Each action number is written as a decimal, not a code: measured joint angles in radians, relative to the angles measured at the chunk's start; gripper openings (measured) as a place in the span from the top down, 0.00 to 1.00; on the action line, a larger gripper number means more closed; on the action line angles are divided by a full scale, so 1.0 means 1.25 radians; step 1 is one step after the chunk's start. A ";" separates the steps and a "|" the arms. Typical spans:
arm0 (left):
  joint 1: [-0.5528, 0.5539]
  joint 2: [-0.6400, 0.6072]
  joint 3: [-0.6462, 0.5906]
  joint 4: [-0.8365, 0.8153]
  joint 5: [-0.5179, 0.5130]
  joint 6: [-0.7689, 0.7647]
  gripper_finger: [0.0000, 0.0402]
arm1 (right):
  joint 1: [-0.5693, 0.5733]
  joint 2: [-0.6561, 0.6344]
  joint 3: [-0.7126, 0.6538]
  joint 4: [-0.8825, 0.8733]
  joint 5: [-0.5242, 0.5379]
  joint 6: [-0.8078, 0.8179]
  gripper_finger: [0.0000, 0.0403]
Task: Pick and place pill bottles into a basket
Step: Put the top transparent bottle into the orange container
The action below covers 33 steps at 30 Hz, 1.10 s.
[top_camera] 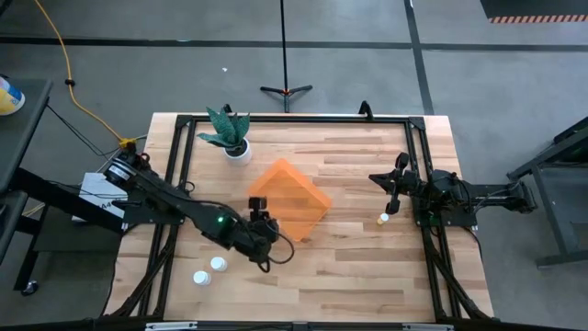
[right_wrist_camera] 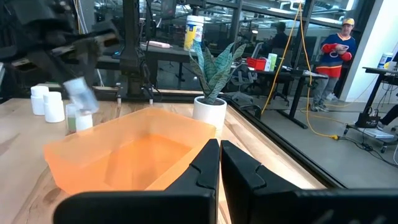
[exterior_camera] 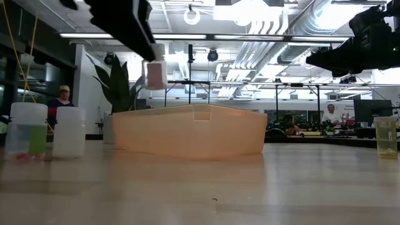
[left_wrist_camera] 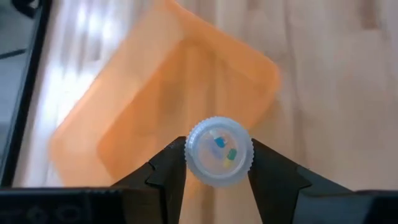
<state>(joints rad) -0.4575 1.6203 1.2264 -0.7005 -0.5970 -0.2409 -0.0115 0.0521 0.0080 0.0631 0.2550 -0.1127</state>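
From above, the left gripper point(top_camera: 261, 221) hangs at the near-left edge of the square, shallow, translucent orange plastic basket point(top_camera: 296, 204), which sits turned like a diamond mid-table; 2 small white-capped pill bottles point(top_camera: 209, 270) stand on the wood near the left front, and another small bottle point(top_camera: 383, 219) stands just beside the right gripper point(top_camera: 393, 204), which waits at the right. At table height, the held bottle point(exterior_camera: 155, 74) hangs in the air above the basket's left rim. The left wrist view shows both dark fingers point(left_wrist_camera: 166, 176) clamped on a round translucent bottle point(left_wrist_camera: 219, 151) with blue, green and yellow pills inside. The right wrist view shows its fingers point(right_wrist_camera: 205, 177) pressed together, empty.
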 joint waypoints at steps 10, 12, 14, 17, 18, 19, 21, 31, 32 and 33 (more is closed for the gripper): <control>0.220 0.000 -0.034 -0.052 0.113 -0.066 0.55 | 0.000 0.000 0.000 0.000 0.000 0.000 0.98; 0.260 0.000 -0.053 -0.037 0.152 -0.065 0.54 | 0.000 0.000 0.000 0.000 0.000 0.000 0.98; 0.291 0.000 -0.083 -0.017 0.179 -0.065 0.52 | 0.000 0.000 0.000 -0.001 0.000 0.000 0.98; 0.326 0.000 -0.124 0.017 0.198 -0.064 0.52 | 0.000 0.000 0.000 -0.003 -0.001 0.000 0.98; 0.334 0.000 -0.135 0.022 0.200 -0.064 0.53 | 0.000 0.000 0.000 -0.003 -0.001 0.000 0.98; 0.341 0.000 -0.144 0.027 0.208 -0.064 0.54 | 0.000 0.000 0.000 -0.003 -0.001 0.000 0.98; 0.351 0.000 -0.158 0.055 0.236 -0.063 0.55 | 0.000 0.000 0.000 -0.004 -0.001 0.000 0.98; 0.352 0.000 -0.205 0.106 0.246 -0.062 0.45 | 0.000 0.000 0.000 -0.004 -0.001 0.000 0.98; 0.352 0.000 -0.205 0.106 0.246 -0.062 0.44 | 0.000 0.000 0.000 -0.004 -0.001 0.000 0.98; 0.352 0.000 -0.205 0.107 0.246 -0.062 0.43 | 0.000 0.000 0.000 -0.004 -0.001 0.000 0.98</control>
<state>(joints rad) -0.0177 1.6203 0.9699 -0.5671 -0.2897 -0.3187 -0.0114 0.0521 0.0082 0.0576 0.2543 -0.1127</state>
